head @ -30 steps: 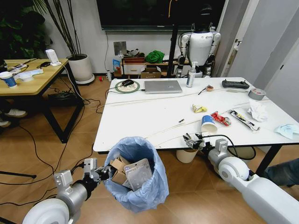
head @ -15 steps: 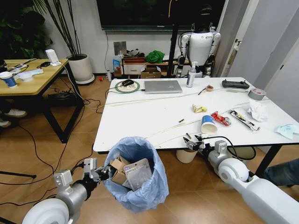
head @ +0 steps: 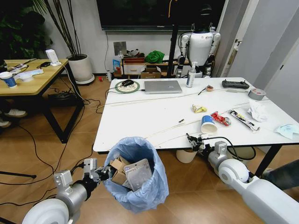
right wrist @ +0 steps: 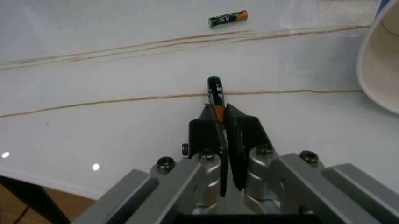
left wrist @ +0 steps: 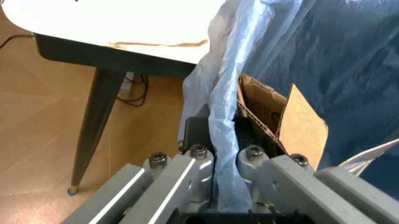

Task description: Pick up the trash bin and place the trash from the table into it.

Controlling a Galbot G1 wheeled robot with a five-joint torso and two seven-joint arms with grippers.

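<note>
Here, the white tabletop (head: 140,116) spreads ahead of me, with a paper cup (head: 208,124), wrappers (head: 219,118) and tissues (head: 258,111) lying toward its right side. The trash bin (head: 135,172) stands on the floor just before its near edge, cardboard (left wrist: 299,126) inside. My left fingers (left wrist: 206,161) pinch the bin's blue liner at its rim. My right fingers (right wrist: 240,135) are closed just behind a small battery (right wrist: 215,93) at the tabletop's near edge.
</note>
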